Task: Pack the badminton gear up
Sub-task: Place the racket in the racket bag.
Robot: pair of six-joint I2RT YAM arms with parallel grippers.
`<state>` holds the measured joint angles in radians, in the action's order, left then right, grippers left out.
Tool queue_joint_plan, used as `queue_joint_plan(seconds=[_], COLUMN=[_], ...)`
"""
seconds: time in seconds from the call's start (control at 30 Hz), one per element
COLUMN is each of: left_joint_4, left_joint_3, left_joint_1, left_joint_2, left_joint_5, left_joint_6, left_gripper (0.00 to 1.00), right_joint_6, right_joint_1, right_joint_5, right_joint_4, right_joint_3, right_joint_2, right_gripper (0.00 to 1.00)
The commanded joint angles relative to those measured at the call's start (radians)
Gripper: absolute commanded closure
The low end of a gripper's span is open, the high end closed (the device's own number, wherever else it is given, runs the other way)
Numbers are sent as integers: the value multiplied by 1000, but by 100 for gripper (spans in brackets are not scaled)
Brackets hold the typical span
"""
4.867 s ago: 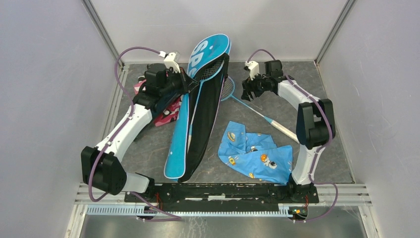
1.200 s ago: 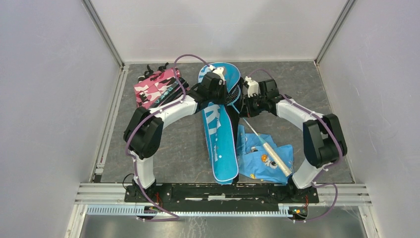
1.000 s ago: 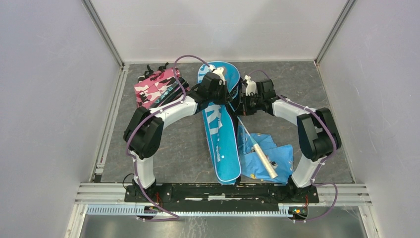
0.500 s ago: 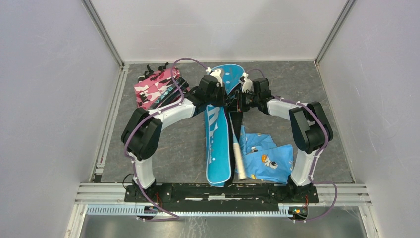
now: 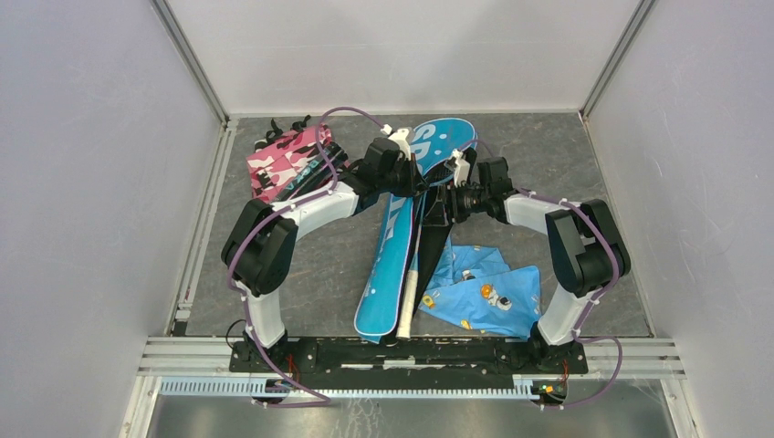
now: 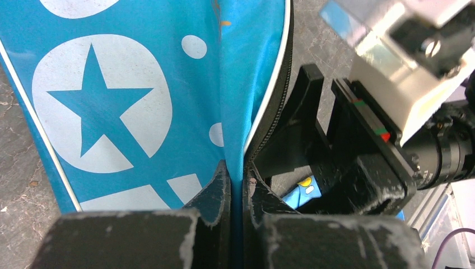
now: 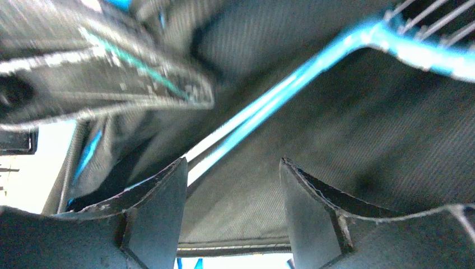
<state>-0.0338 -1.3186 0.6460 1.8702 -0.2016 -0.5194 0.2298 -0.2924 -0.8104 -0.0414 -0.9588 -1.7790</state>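
Mat (image 5: 310, 274): cover (image 6: 101, 106) within left tool (image 6: 236, 176)

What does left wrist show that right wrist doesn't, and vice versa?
Left wrist only: the cover from its blue, star-printed outside, the left gripper shut on its zip edge, and a strip of table. Right wrist only: the cover's black lining, a light-blue racquet lying against it, and the right gripper open. Both: the same cover, outside in one, lining in the other.

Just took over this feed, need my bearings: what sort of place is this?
Probably a lab robot cell, not a home: plain white panel walls, aluminium corner posts, and a grey mat behind a black mounting rail.
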Motion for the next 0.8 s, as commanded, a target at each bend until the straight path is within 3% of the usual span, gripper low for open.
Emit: queue_joint_plan(seconds=[0.0,0.43,0.77], left_joint_4=[-75,-78,-64], left_joint_3=[-3,2,-20], left_joint_1=[0,0,0], left_joint_2=[-82,-74,-65], left_joint_5=[-37,-28,-36], left_joint_6=[-16,-10,-6], left_gripper=[98,98,98], right_joint_6=[20,144,236], right_joint_1=[0,-14,-44], right_joint_5=[-45,-105,-110], right_joint_4=[-75,-253,-358], right_joint_3=[61,160,187], right_joint_2=[40,79,46], right_gripper=[34,35,43])
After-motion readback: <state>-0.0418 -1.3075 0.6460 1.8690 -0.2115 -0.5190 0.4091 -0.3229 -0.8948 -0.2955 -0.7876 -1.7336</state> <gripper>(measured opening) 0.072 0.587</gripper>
